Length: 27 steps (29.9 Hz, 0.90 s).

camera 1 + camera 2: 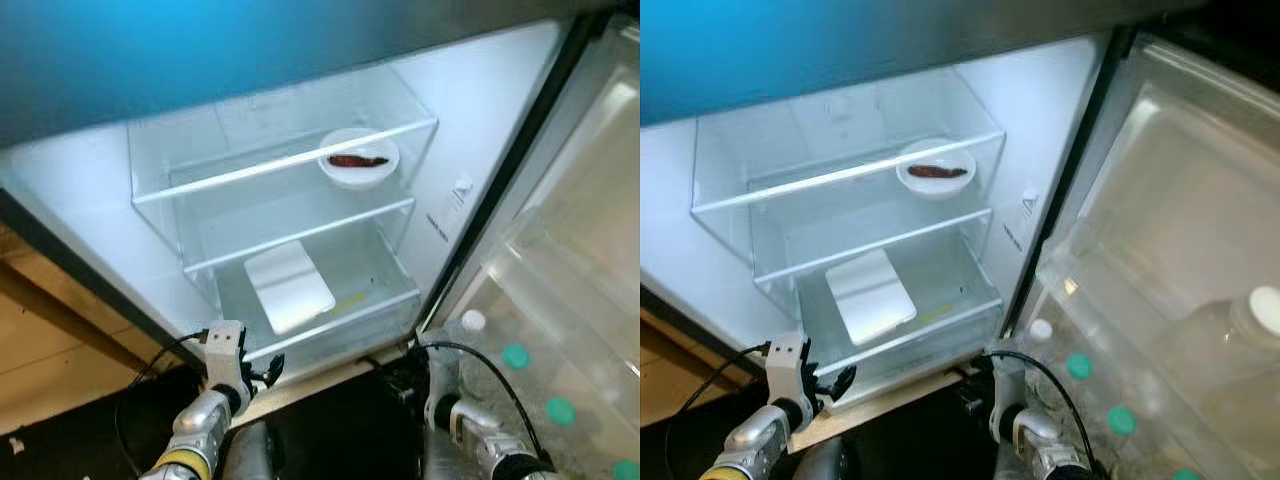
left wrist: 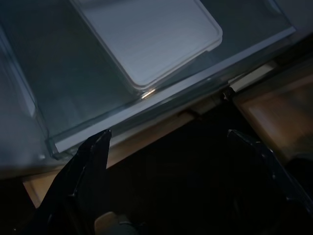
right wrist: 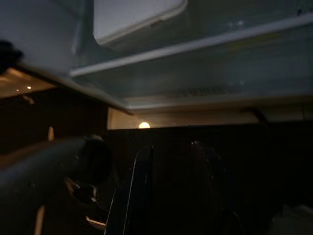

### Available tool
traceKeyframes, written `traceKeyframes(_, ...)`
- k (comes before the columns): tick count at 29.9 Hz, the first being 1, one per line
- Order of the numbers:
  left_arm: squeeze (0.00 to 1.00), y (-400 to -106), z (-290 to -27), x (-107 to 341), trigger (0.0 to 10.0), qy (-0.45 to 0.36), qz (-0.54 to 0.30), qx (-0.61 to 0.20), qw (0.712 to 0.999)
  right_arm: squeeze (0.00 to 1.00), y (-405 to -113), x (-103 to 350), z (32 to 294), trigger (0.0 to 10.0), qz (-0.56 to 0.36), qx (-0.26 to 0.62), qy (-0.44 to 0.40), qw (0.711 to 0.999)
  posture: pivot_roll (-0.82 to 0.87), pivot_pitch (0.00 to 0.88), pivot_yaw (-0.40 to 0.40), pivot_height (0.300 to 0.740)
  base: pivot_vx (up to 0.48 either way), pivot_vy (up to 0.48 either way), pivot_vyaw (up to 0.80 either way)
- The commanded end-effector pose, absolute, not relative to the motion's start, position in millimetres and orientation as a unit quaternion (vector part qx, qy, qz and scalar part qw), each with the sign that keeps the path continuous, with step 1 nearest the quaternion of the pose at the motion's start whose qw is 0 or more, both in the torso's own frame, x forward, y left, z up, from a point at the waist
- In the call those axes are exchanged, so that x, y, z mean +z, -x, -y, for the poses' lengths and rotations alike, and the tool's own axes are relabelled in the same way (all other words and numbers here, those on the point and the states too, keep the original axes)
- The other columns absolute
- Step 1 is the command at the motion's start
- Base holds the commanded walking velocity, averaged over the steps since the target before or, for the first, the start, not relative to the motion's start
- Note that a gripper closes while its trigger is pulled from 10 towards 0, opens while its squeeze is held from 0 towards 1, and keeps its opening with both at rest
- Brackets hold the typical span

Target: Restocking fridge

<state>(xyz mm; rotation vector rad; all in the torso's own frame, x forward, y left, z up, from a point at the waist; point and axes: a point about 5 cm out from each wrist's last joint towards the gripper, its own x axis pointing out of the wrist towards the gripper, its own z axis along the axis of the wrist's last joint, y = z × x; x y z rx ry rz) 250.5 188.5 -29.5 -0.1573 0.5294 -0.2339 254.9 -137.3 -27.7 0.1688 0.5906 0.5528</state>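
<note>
An open fridge (image 1: 300, 120) takes up the middle of the head view, lit white inside, with clear glass shelves. On the middle shelf, right of centre, a white bowl (image 1: 358, 158) holds something dark red. A white tray (image 1: 289, 286) lies flat in the bottom drawer (image 1: 385, 300). At the right edge the door rack (image 1: 560, 330) holds bottles with teal caps (image 1: 515, 356). At the lower left the left gripper (image 2: 166, 147) is raised before the drawer's front edge, fingers spread wide and empty. At the lower right the right gripper (image 3: 171, 161) sits low in shadow, fingers close together, nothing visible between them.
</note>
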Motion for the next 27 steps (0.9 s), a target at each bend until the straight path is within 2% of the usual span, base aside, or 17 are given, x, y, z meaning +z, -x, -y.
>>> traceKeyframes(1,0.00,-243.2,-183.5,-36.0,10.0,0.076,-0.275,-0.126,0.950,0.00,-249.7,-31.9,137.6,10.0,-0.295,0.268,-0.087,0.913,-0.02,0.130,0.016,0.629,0.000,0.000,0.00)
traceKeyframes(7,0.00,-224.4,-183.2,-50.7,10.0,0.061,-0.321,-0.133,0.936,0.00,-247.0,-35.8,141.5,10.0,-0.308,0.253,-0.071,0.914,-0.03,0.129,0.015,0.639,0.000,0.000,0.00)
traceKeyframes(9,0.00,-212.5,-185.0,-59.7,10.0,0.044,-0.356,-0.130,0.924,0.00,-245.8,-36.7,142.9,10.0,-0.311,0.251,-0.071,0.914,-0.03,0.128,0.014,0.639,-0.405,0.000,0.00)
traceKeyframes(13,0.00,-207.1,-187.1,-62.5,10.0,0.053,-0.359,-0.121,0.924,0.00,-245.7,-36.8,143.3,10.0,-0.311,0.251,-0.072,0.914,-0.03,0.126,0.014,0.639,-0.416,0.000,0.00)
traceKeyframes(18,0.00,-201.1,-188.9,-65.8,10.0,0.059,-0.368,-0.115,0.921,0.00,-247.0,-35.0,141.7,10.0,-0.303,0.258,-0.081,0.914,-0.03,0.126,0.012,0.639,0.000,0.000,0.00)
traceKeyframes(27,0.00,-190.9,-191.7,-71.6,10.0,0.053,-0.387,-0.106,0.914,0.00,-242.2,-37.3,143.8,10.0,-0.306,0.268,-0.086,0.909,-0.03,0.118,0.008,0.689,0.000,0.000,0.00)
